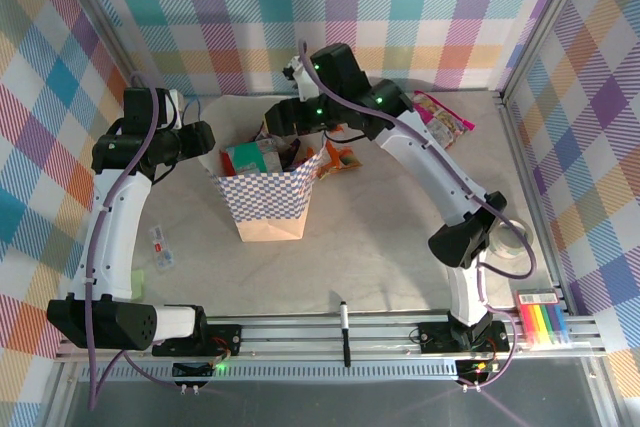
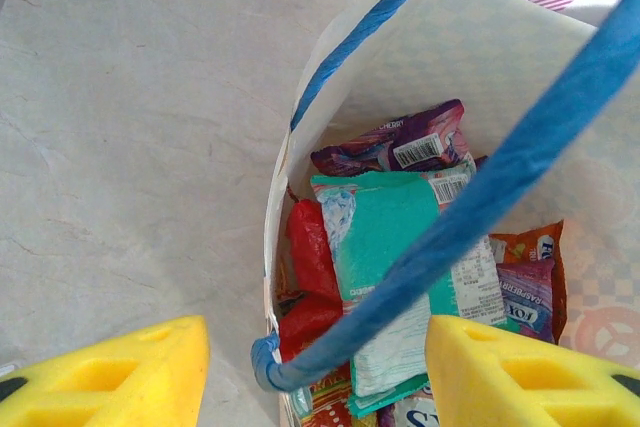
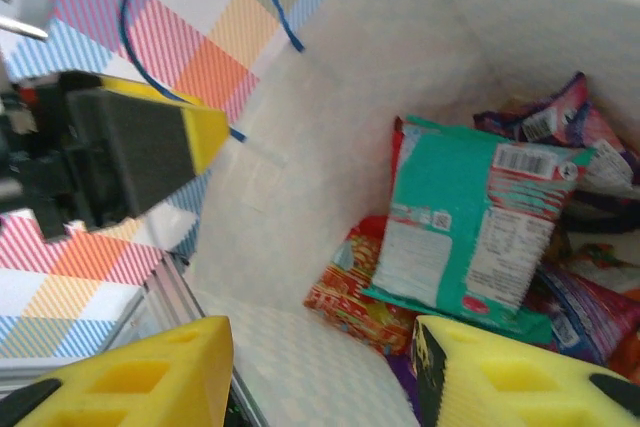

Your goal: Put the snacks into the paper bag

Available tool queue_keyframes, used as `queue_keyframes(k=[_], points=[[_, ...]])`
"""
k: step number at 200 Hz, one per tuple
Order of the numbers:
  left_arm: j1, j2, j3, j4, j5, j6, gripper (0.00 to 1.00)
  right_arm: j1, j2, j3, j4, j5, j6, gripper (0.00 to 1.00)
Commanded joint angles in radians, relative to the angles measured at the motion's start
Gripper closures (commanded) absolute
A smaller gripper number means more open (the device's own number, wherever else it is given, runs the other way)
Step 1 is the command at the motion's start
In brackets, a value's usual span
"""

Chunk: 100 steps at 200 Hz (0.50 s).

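The paper bag (image 1: 268, 209) stands upright in the middle of the table with several snacks inside. A teal packet (image 2: 390, 237) lies on top of red (image 2: 310, 257) and purple (image 2: 400, 142) ones. My left gripper (image 2: 315, 347) hangs open over the bag's left rim, and the blue cord handle (image 2: 480, 197) runs loose between its fingers. My right gripper (image 3: 320, 367) is open at the bag's mouth, with the bag's inner wall (image 3: 300, 147) between its fingers and the teal packet (image 3: 460, 217) just beyond. A pink packet (image 1: 443, 115) and an orange packet (image 1: 340, 159) lie on the table right of the bag.
A black marker pen (image 1: 345, 332) lies at the near rail. Coloured markers (image 1: 545, 325) and a tape roll (image 1: 510, 242) sit at the right. A small clear wrapper (image 1: 162, 247) lies beside the left arm. Checked walls close in the table.
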State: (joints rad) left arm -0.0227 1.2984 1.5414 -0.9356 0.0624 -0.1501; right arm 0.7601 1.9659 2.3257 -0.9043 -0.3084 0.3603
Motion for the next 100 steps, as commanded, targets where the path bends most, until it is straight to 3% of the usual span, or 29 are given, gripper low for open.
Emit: queue_keyframes(k=[1,32,100], points=[[0.012,-0.013,-0.004,0.015,0.014,-0.011,0.41,0.005,-0.104,-0.039,-0.005,0.040,-0.040,0.45],[0.012,-0.019,-0.004,0.012,0.012,-0.003,0.41,0.005,-0.198,-0.147,0.002,0.066,-0.074,0.39],[0.012,-0.014,0.002,0.017,0.026,-0.002,0.41,-0.025,-0.397,-0.422,0.059,0.207,-0.066,0.35]])
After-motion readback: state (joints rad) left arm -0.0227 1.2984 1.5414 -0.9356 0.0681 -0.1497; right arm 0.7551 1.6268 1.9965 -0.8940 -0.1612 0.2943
